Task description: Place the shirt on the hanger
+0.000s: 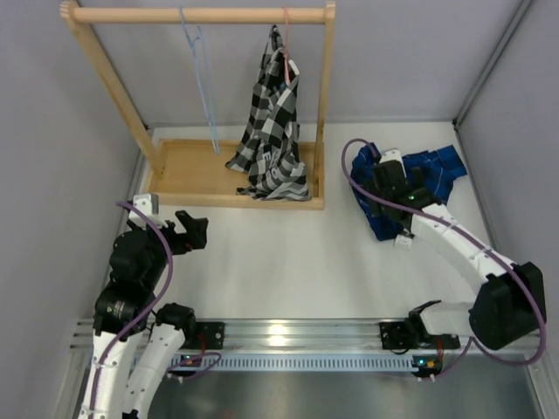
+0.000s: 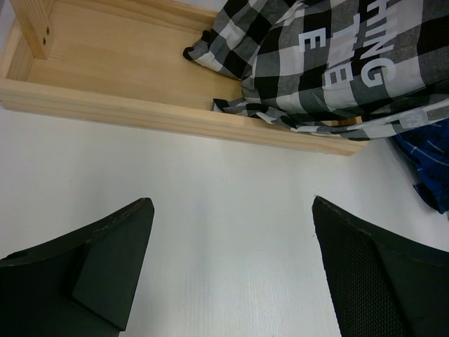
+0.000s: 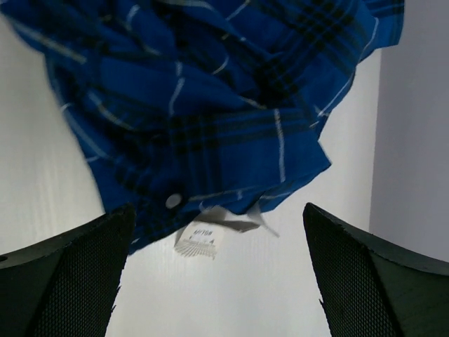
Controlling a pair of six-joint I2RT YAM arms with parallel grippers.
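The dark blue plaid shirt [image 1: 437,170] lies crumpled on the table at the right; it fills the upper part of the right wrist view [image 3: 203,105], with a white label at its near edge. My right gripper [image 1: 403,183] hovers over the shirt, open and empty [image 3: 219,267]. The light-blue wire hanger [image 1: 203,74] hangs empty from the wooden rail at the back left. My left gripper [image 1: 194,229] is open and empty above bare table near the rack's base [image 2: 231,267]. A corner of the blue shirt shows at the right of the left wrist view [image 2: 428,165].
A wooden clothes rack [image 1: 201,15] with a tray base [image 1: 188,166] stands at the back. A black-and-white checked shirt [image 1: 272,131] hangs on a pink-red hanger [image 1: 286,52], its hem piled in the base [image 2: 330,63]. Grey walls close in left and right.
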